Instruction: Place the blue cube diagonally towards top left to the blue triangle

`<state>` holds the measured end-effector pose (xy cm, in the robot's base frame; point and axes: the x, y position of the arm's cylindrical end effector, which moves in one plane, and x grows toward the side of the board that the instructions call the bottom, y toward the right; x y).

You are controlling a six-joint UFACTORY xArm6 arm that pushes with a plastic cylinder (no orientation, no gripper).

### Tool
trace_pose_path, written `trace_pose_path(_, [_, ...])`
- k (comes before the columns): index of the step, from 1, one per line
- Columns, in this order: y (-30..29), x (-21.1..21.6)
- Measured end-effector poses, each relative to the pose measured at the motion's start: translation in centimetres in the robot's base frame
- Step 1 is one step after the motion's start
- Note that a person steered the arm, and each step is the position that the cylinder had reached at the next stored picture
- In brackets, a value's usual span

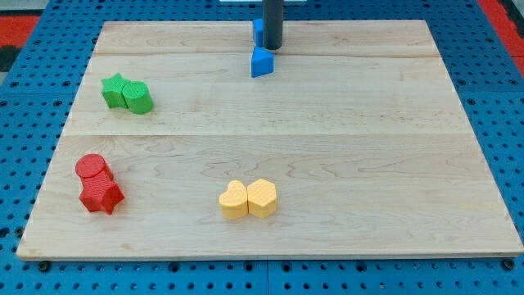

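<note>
Rod and nothing else ends my arm: no gripper is fitted, so there is nothing to open or close and I hold nothing. My tip [273,47] sits at the top centre of the frame, with the dark rod rising straight up from it and out of the frame's upper edge. The rod stands in front of the blue cube [258,33], which shows only as a sliver at the rod's left side; whether my tip touches it I cannot tell. The blue triangle [261,62] lies just below my tip and slightly left of it, very close to the cube, seemingly with a thin gap between them.

The tabletop [344,147] is a pale wooden board made of long planks, filling most of the frame. At upper left lie a green star [115,89] and a green cylinder [138,97], touching side by side. At lower left, a red cylinder [93,168] rests against a red star [101,196] just below it. At bottom centre, a yellow heart [234,200] touches a second yellow block [262,197], whose shape looks roughly hexagonal. All three pairs lie well apart from my tip.

Around the board runs a blue perforated base [24,123], with red patches [29,20] showing at the frame's top corners.
</note>
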<state>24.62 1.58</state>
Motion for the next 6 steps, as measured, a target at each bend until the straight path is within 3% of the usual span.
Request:
trace_pose_path(2, [-1.0, -1.0])
trace_pose_path(3, [3.3, -1.0])
trace_pose_path(4, [6.5, -4.9])
trace_pose_path(5, [5.5, -5.4])
trace_pose_path(6, [0.0, -5.3])
